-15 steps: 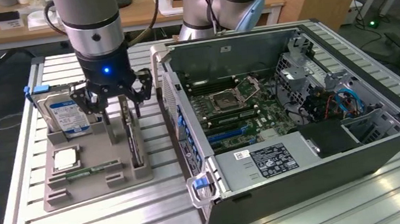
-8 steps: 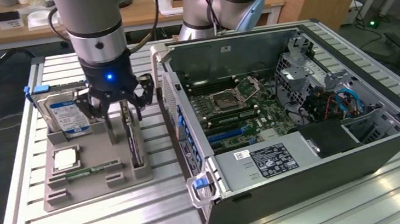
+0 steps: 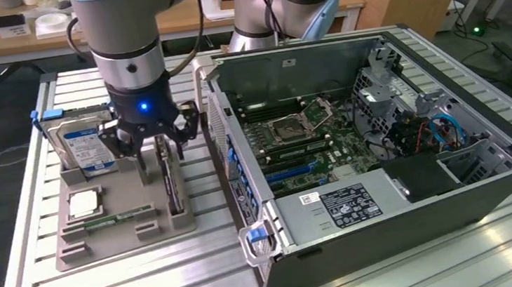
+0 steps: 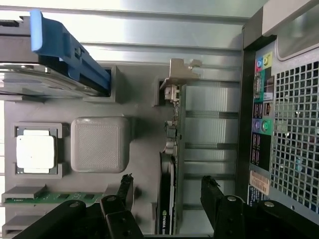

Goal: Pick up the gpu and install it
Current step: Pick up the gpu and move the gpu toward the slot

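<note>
The gpu [image 3: 172, 183] stands on edge in a slot of the grey holder tray [image 3: 124, 237] at the exterior view's left. It is a thin green card with a black cooler. In the wrist view the gpu [image 4: 174, 149] appears edge-on, its silver bracket [image 4: 182, 73] at the far end. My gripper [image 3: 158, 149] hangs just above the card, open. In the wrist view the gripper [image 4: 168, 191] has one black finger [image 4: 124, 186] on each side of the card, and neither touches it.
The tray also carries a hard drive [image 3: 87, 149] in a blue caddy, a processor [image 3: 83, 202] and a memory stick [image 3: 117, 217]. The open computer case [image 3: 378, 139] lies close beside the tray, its motherboard exposed. Its rear panel [image 4: 279, 114] is near the card.
</note>
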